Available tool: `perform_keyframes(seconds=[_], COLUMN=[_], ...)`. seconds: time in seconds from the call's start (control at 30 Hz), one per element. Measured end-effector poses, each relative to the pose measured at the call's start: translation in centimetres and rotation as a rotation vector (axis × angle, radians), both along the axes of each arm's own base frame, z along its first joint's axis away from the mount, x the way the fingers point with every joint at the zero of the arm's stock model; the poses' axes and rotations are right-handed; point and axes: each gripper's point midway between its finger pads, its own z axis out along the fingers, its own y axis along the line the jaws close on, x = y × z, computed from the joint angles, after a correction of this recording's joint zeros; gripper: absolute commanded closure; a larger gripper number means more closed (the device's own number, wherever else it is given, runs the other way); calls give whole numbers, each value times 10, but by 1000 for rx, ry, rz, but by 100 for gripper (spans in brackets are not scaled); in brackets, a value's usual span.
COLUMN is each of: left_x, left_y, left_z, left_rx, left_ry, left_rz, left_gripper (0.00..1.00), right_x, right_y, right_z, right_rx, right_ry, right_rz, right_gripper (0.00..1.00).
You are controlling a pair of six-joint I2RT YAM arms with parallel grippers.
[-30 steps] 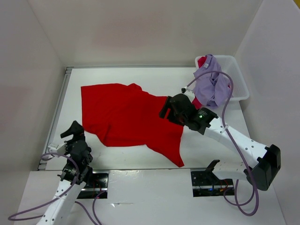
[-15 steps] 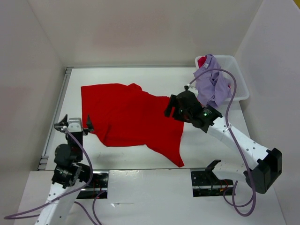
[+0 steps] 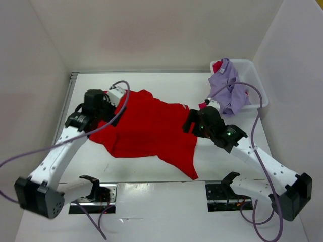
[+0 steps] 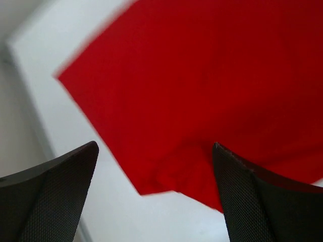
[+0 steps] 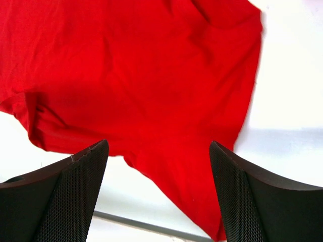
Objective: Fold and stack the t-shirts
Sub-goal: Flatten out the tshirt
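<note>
left pincer (image 4: 154,147) and right pincer (image 5: 157,144) gape above the spread red t-shirt (image 3: 146,126).

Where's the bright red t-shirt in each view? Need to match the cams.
Top external: bright red t-shirt spread out mid-table.
Left wrist: the shirt fills the upper right, one corner pointing left.
Right wrist: it fills most of the frame, from the upper left.
Shared landmark: the white table bordering the shirt.
</note>
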Motion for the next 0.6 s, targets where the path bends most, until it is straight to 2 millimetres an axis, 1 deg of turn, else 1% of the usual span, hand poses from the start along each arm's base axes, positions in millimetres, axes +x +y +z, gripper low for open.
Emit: perform_keyframes(seconds=[0.03, 0.07, 0.13, 0.17, 0.23, 0.33, 0.4, 0.43, 0.5, 0.53, 0.6], left_x=[0, 0, 0, -1, -7, -13, -20, -24, -29, -31, -31], left_y=[-6, -10, -14, -13, -9, 5, 14, 18, 24, 26, 29], left_z=[-27, -46, -78, -90, -107, -133, -152, -160, -171, -177, -188], left_rx=[2, -3, 2, 3, 23, 95, 155, 180, 218, 232, 259], left_ry=[102, 176, 281, 310, 346, 374, 404, 422, 453, 468, 498], left_rz=[-19, -26, -30, -22, -7, 18, 23, 22, 17, 16, 14], left_gripper=[1, 1, 1, 1, 5, 6, 6, 6, 8, 10, 16], right_x=[-5, -7, -13, -16, -20, -24, -23, -21, -20, -20, -23], right_y=[-4, -7, -13, -16, -21, -23, -21, -19, -14, -12, -11], right_z=[0, 2, 7, 10, 15, 7, -4, -14, -38, -53, -78], right_rx=[11, 27, 59, 77, 113, 134, 123, 105, 61, 31, -23], right_ry=[-7, -18, -41, -54, -74, -53, -9, 26, 106, 155, 239], right_rz=[-8, -20, -47, -62, -92, -121, -133, -138, -141, -142, -144], right_gripper=[15, 15, 15, 15, 15, 15, 15, 15, 15, 15, 15])
